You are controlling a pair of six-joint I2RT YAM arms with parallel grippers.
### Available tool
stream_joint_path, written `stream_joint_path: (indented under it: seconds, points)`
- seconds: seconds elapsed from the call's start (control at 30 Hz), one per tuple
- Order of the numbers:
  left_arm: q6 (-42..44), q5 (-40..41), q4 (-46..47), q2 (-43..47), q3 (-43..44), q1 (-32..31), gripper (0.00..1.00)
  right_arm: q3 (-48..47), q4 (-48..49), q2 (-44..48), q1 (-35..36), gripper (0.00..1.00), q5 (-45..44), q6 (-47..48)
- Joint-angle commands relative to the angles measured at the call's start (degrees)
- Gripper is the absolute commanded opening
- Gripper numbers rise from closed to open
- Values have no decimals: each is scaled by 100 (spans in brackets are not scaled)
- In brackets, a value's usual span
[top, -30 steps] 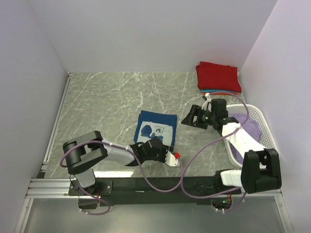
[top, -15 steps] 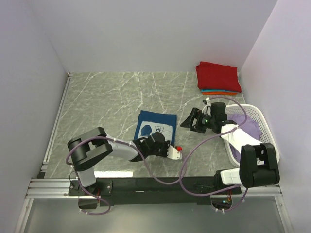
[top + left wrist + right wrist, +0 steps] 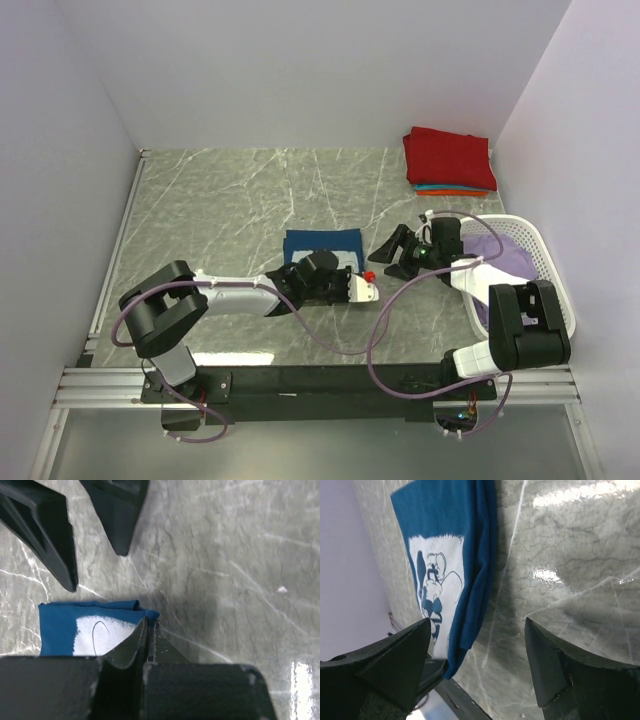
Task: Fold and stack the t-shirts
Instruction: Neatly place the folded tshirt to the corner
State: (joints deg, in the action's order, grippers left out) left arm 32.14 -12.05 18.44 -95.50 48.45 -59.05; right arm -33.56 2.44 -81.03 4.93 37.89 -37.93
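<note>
Grey marbled table (image 3: 220, 200) fills the space between plain white walls, and on it, near the middle, lies the blue t-shirt (image 3: 320, 243), folded and showing a white cartoon print. The left gripper (image 3: 362, 284) reaches across from the left to the shirt's near right corner. In the left wrist view its fingers (image 3: 150, 630) are pressed tight together with the raised blue corner of the shirt (image 3: 65, 625) pinched at their tips. The right gripper (image 3: 392, 252) hovers just to the right of the shirt, its fingers spread wide and holding nothing. The right wrist view shows them well apart (image 3: 475, 645) over bare marble, with the folded edge of the shirt (image 3: 440, 525) beyond them. The two dark fingers of that gripper (image 3: 85, 525) also show at the top of the left wrist view, close to the left arm's tips but not touching them. A stack of folded shirts (image 3: 450, 158), red on top, sits at the far right corner. A white basket (image 3: 540, 260) stands at the right edge, holding a purple garment (image 3: 510, 262).
</note>
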Motion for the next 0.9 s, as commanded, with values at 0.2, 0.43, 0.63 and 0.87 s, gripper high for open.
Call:
stream_joint_path:
  seconds: [0.2, 0.43, 0.63, 0.87]
  points:
    - [-366, -350, -139, 76, 552, 112, 1, 236, 951, -281, 61, 81, -264, -1102]
    - [-481, -350, -156, 41, 771, 130, 1, 69, 1250, -974, 394, 77, -361, -1629]
    - [-490, -394, -174, 41, 772, 139, 1, 16, 2207, -1388, 491, 71, -379, -2270]
    - [-446, -412, -156, 102, 614, 165, 1, 122, 2243, -1257, 535, 66, -659, -2385]
